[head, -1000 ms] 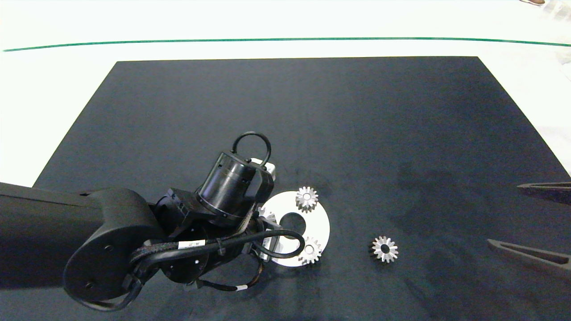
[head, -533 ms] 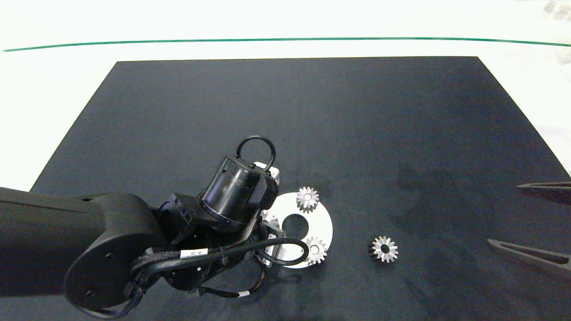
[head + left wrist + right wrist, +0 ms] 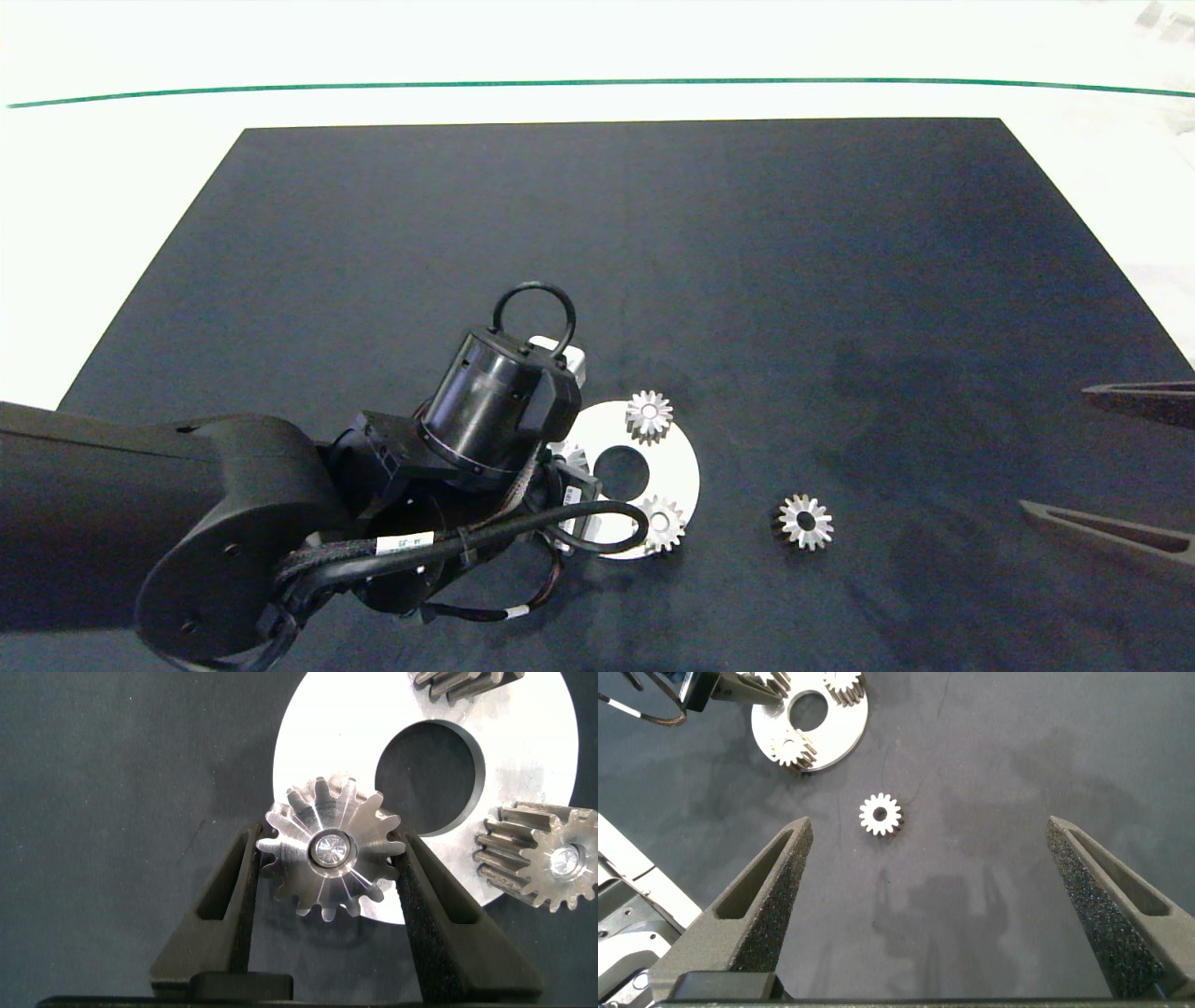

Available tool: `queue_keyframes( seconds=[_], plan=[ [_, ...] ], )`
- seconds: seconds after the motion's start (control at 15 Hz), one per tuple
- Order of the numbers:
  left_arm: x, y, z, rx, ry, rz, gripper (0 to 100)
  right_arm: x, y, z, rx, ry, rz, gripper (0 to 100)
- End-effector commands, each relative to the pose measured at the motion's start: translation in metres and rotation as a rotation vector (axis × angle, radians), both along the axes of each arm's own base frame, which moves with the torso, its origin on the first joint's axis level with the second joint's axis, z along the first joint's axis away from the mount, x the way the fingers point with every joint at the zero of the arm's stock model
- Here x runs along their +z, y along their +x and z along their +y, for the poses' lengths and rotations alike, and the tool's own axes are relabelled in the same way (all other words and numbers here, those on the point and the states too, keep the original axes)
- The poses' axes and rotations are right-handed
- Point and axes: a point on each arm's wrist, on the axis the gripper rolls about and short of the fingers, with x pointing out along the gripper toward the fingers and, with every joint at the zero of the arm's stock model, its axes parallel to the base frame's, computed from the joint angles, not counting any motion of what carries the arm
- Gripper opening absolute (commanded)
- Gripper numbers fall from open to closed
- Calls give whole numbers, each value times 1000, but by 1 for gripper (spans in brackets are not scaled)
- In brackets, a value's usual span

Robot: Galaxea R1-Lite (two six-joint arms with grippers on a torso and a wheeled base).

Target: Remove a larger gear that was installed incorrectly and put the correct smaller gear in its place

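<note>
The left gripper [image 3: 329,863] has both grey fingers pressed against the big gear [image 3: 330,860], a shiny toothed wheel seated at the left edge of the flat white disc [image 3: 680,467]. Since a moment ago the disc with its gears has slid slightly right. Right of it on the dark mat [image 3: 653,233] lies the small gear [image 3: 805,522], alone. The right gripper [image 3: 936,905] hangs at the right edge, fingers spread wide and empty.

larger gear [image 3: 567,456] mostly hidden under left arm, right tool [image 3: 1134,467] cut off by edge
</note>
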Motion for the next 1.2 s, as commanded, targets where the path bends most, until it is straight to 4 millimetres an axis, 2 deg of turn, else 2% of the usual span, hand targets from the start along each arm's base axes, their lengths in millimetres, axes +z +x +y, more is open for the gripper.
queue_keyframes(
  seconds=[0.07, 1.2],
  plan=[
    [1, 0, 1, 7, -4, -5, 10, 0, 0, 0, 2, -1, 0, 100],
    [3, -4, 3, -1, 8, -12, 10, -4, 3, 1, 9, -16, -12, 100]
  ],
)
